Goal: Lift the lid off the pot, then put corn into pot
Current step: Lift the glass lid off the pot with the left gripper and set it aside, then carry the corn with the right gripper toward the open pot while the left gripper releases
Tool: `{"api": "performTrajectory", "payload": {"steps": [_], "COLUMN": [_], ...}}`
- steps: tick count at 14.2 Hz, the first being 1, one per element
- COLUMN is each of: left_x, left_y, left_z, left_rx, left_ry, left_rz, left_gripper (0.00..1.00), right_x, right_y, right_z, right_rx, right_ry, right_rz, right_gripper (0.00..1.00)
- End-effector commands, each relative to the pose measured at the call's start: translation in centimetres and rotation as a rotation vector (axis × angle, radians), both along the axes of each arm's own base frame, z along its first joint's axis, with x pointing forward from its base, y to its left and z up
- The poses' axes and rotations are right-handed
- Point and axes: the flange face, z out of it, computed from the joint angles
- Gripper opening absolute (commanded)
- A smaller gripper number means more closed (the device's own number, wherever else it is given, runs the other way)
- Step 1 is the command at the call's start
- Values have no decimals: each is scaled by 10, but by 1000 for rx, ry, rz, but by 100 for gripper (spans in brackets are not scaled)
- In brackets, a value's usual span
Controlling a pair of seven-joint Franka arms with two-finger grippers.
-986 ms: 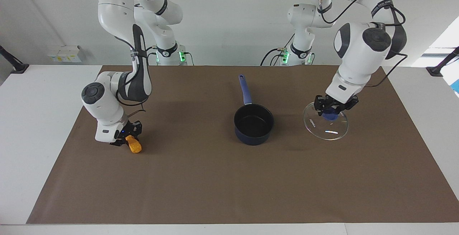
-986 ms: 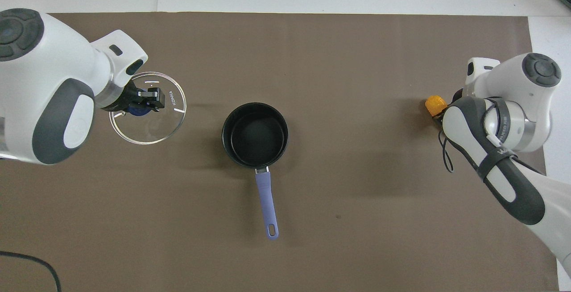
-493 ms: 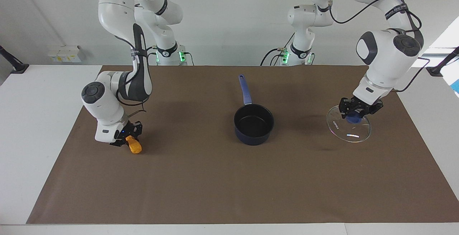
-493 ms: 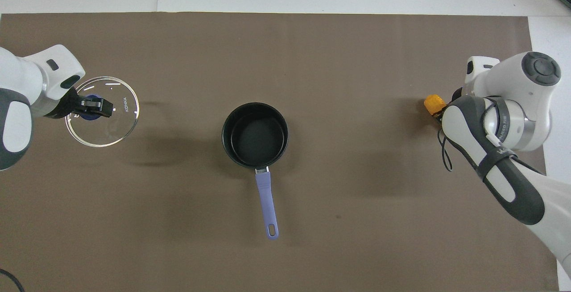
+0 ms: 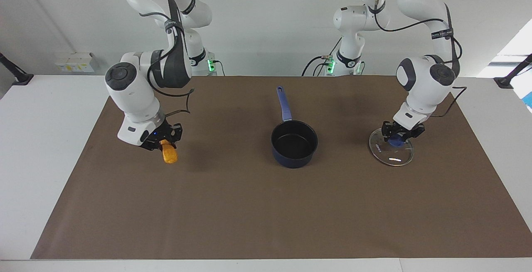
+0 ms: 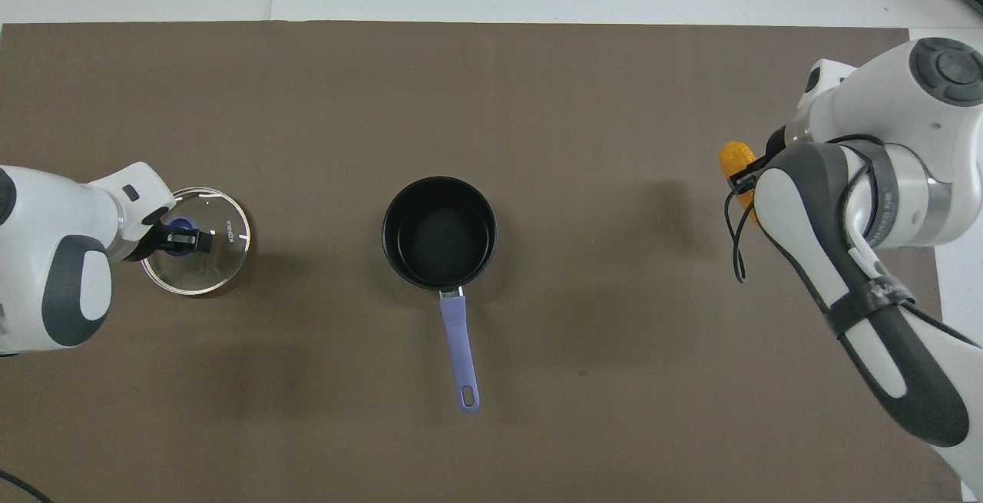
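Pot: the dark blue saucepan (image 5: 294, 143) stands uncovered at the middle of the brown mat (image 5: 266, 214), black inside bare, its long blue handle (image 5: 284, 104) pointing toward the robots
Lid: the glass lid (image 5: 391, 151) lies on the mat toward the left arm's end of the table, well apart from the pot
Left gripper: the left gripper (image 5: 402, 133) is down at the lid's blue knob (image 5: 395, 140), fingers on either side of it; whether they pinch the knob or have eased off it I cannot tell
Corn: the orange-yellow cob (image 5: 169, 154) hangs below the right gripper's fingers, clear of the mat, over the right arm's end of the table
Right gripper: the right gripper (image 5: 163, 141) has its fingers pressed onto the cob's upper end, pinching it
In the way: between the cob and the pot's open mouth lies only bare mat; the handle points away from that stretch
Around: white tabletop (image 5: 45, 139) borders the mat; a small white box (image 5: 75, 62) sits by the wall
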Motion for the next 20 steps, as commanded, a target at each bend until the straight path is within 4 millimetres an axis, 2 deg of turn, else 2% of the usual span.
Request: {"api": "performTrajectory", "payload": {"steps": [1,3,6,9,11,12,13,16,18,20], "left_x": [4,13,28,37,41,42,42,40,36,31], "left_y": [3,2,-3,-9,-11,-12,-18,-35,-51,-55], "left_z": [22,50,97,134,154,168,182,224,245,260], "left_rx": [-6,-6,-7,-8,-9,-9,-10,-12,-12,-11], "left_ry": [-20,4,20,3,-2,-3,1,12,18,36], "left_rz": [-14,-9,-8,-8,-6,-8,1,33,54,53], "left_gripper": [100,100,100,100,100,100,100,100,100,100], "right_x": [-4,-8,-18,-34,-36,-45,-49,-44,-39,-36], "right_y": [30,65,113,173,189,223,246,298,324,353], "right_z": [19,31,33,37,38,41,31,19,14,-1], "right_rx": [-7,-13,-6,40,73,88,87,117,131,162], "right_ry": [16,20,15,9,8,-3,-4,-28,-31,-52], "right_rz": [-72,-124,-197,-265,-334,-323,-340,-417,-465,-479], "right_gripper": [0,0,0,0,0,0,0,0,0,0]}}
